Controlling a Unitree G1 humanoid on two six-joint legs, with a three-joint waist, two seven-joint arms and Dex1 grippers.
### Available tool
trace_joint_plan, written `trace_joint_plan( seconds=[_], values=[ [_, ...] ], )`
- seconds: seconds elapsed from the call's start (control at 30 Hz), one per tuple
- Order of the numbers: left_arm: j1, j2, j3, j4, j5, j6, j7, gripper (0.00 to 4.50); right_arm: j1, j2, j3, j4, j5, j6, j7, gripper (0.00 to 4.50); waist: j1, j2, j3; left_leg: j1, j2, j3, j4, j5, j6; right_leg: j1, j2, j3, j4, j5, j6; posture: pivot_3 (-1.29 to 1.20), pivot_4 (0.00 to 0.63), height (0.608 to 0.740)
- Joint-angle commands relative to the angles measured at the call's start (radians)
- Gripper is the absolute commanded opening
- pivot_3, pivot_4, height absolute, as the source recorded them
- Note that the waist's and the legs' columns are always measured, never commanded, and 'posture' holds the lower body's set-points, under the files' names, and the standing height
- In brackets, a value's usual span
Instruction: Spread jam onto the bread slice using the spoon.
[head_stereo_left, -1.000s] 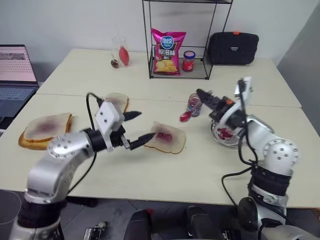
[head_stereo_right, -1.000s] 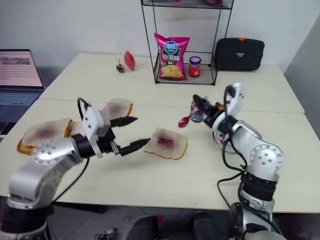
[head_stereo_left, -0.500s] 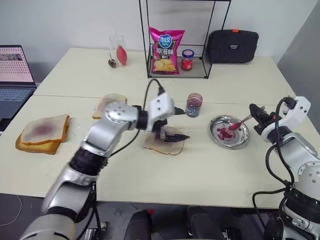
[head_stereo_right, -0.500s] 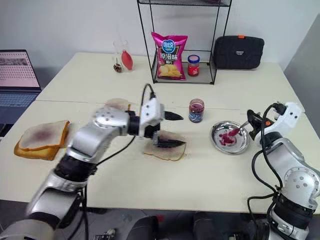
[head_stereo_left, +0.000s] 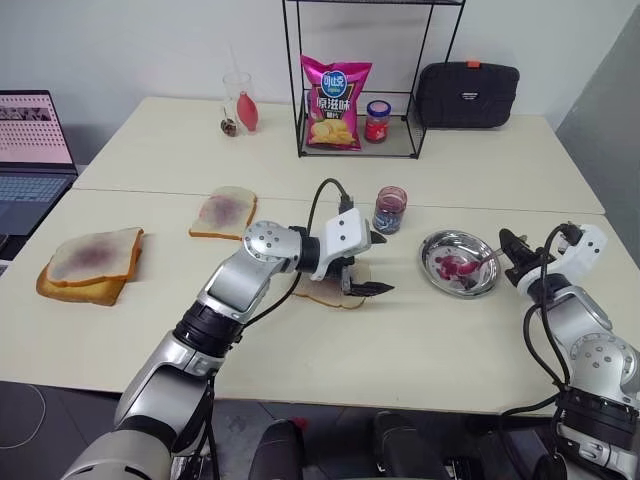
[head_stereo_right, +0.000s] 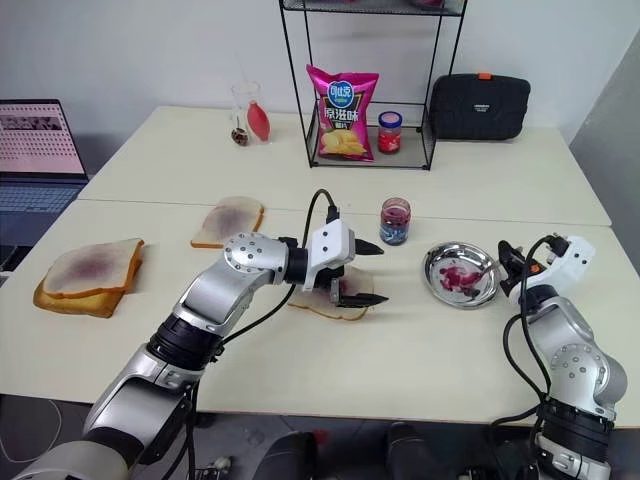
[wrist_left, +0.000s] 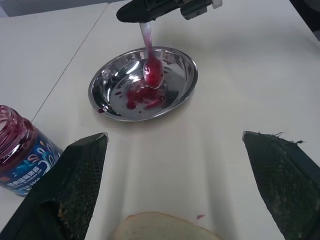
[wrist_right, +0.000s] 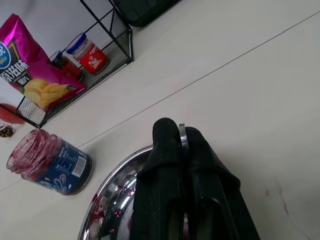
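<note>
Resting its bowl in the metal dish (head_stereo_left: 458, 263) at right, the spoon (wrist_left: 151, 60), pinched by the closed right claw (head_stereo_left: 510, 250), is being put down, back from the bread slice (head_stereo_right: 322, 302), under the wide-open left claw (head_stereo_left: 368, 266)

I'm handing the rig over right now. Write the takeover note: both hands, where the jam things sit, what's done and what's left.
Left hand: open, holding nothing, over the bread slice at the table's middle.
Right hand: shut on the spoon, whose red-smeared bowl sits in the metal dish at the right.
Jam: open glass jar behind the bread slice, left of the dish; red smears in the dish too.
Done: jam is on the slice.
Left: the slice is mostly hidden by the left hand, so check how much jam is on it; let go of the spoon in the dish.
</note>
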Motion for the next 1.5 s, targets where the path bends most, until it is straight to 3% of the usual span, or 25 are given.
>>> trace_joint_plan(
  seconds=[0.03, 0.6, 1.13, 1.37, 1.43, 1.5],
  values=[
    [-0.004, 0.000, 0.031, -0.055, 0.000, 0.011, 0.011, 4.50, -0.012, -0.012, -0.013, 0.049, -0.026, -0.036, 0.017, 0.59, 0.000, 0.000, 0.000, 0.000, 0.000, 0.000, 0.001, 0.000, 0.000, 0.000, 0.000, 0.000, 0.000, 0.000, 0.000, 0.00, 0.150, 0.740],
    [-0.009, 0.003, 0.051, -0.066, 0.006, 0.041, 0.033, 4.50, -0.022, -0.035, -0.031, 0.122, -0.045, -0.053, 0.054, 4.43, 0.001, 0.000, 0.000, 0.000, -0.001, 0.000, 0.001, 0.000, 0.000, 0.000, -0.001, 0.001, 0.000, 0.001, 0.001, 0.00, 0.150, 0.740],
    [0.010, 0.063, 0.092, -0.068, -0.003, 0.053, 0.026, 4.50, -0.020, -0.108, -0.082, 0.116, -0.020, -0.007, 0.041, 4.48, 0.001, 0.001, 0.000, 0.000, -0.001, 0.001, 0.001, 0.000, 0.000, 0.000, 0.000, 0.001, 0.000, 0.001, 0.001, 0.00, 0.150, 0.740],
    [0.041, 0.196, 0.164, -0.055, -0.016, 0.076, -0.024, 4.50, 0.003, -0.246, -0.173, -0.047, 0.051, 0.144, -0.036, 4.48, 0.001, 0.002, 0.000, 0.000, 0.000, 0.001, 0.001, 0.000, 0.000, 0.000, -0.001, 0.001, 0.000, 0.001, 0.001, 0.00, 0.150, 0.740],
    [0.053, 0.242, 0.192, -0.041, -0.016, 0.079, -0.033, 4.50, -0.004, -0.314, -0.168, -0.104, 0.073, 0.206, -0.026, 4.48, -0.001, 0.002, 0.000, 0.000, 0.000, 0.001, 0.001, 0.000, 0.000, 0.000, -0.001, 0.001, 0.001, 0.001, 0.001, 0.00, 0.150, 0.740],
    [0.058, 0.278, 0.233, -0.036, -0.046, 0.112, -0.049, 4.50, 0.015, -0.431, -0.101, -0.177, 0.065, 0.244, 0.084, 4.48, -0.002, 0.002, 0.000, 0.000, 0.000, 0.002, 0.001, 0.000, 0.000, -0.001, -0.001, 0.003, 0.002, 0.001, 0.001, 0.00, 0.150, 0.740]
  ],
)
